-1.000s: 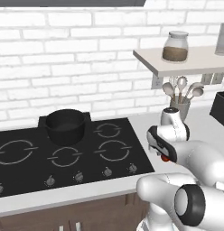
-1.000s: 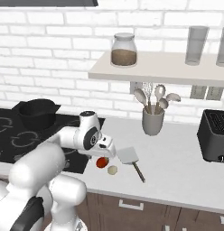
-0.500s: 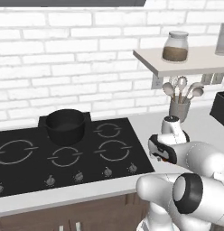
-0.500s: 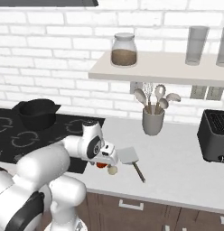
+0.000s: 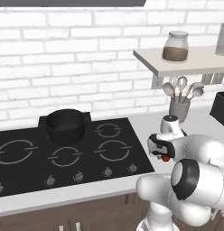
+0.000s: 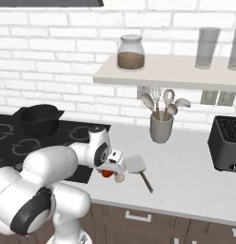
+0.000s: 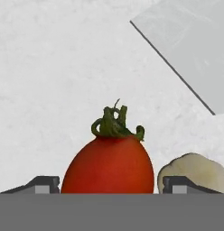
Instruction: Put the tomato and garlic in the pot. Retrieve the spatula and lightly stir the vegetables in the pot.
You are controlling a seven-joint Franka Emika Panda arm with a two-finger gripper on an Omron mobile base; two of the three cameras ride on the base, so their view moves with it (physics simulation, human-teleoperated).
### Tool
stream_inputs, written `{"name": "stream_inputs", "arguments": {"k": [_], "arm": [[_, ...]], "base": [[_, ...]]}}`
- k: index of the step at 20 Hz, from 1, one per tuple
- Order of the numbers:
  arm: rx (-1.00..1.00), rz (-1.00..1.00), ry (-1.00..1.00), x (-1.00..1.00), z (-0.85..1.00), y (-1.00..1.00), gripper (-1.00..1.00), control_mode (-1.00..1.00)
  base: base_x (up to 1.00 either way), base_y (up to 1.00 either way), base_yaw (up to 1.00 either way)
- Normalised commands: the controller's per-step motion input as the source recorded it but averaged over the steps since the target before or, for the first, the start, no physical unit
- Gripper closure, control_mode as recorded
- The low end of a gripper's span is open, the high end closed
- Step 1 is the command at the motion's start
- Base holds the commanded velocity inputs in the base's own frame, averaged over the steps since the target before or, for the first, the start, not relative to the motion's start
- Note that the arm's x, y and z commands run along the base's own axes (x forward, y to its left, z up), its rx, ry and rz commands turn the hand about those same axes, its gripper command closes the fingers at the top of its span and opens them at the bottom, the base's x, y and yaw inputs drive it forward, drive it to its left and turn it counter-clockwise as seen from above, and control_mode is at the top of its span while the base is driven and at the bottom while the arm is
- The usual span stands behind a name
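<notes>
**Closing on the tomato**

Here the tomato (image 7: 109, 162) sits on the worktop (image 6: 186, 167) between the two fingertips (image 7: 41, 184) of the gripper (image 6: 113, 167), which stands spread wide around it, nothing clenched yet. A good grasp squeezes level at the fruit's widest girth, gently, since the skin looks slick and round. The garlic (image 7: 195, 171) lies just beside it, apparently touching the right fingertip, so the jaws should shut without pinching it. The spatula (image 6: 135, 164) blade rests near, on the far side. A straight lift clears both; the route over the hob (image 5: 64, 153) to the pot (image 5: 65, 125) looks free.
</notes>
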Motion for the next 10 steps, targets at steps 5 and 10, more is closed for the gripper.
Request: {"name": "stream_inputs", "arguments": {"k": [5,10], "arm": [[0.0,0.0,-0.02,-0.06,-0.03,0.0,1.0,-1.0],[0.04,0.0,-0.22,-0.36,0.61,0.06,1.0,-1.0]], "base": [[0.0,0.0,0.0],[0.0,0.0,0.0]]}}
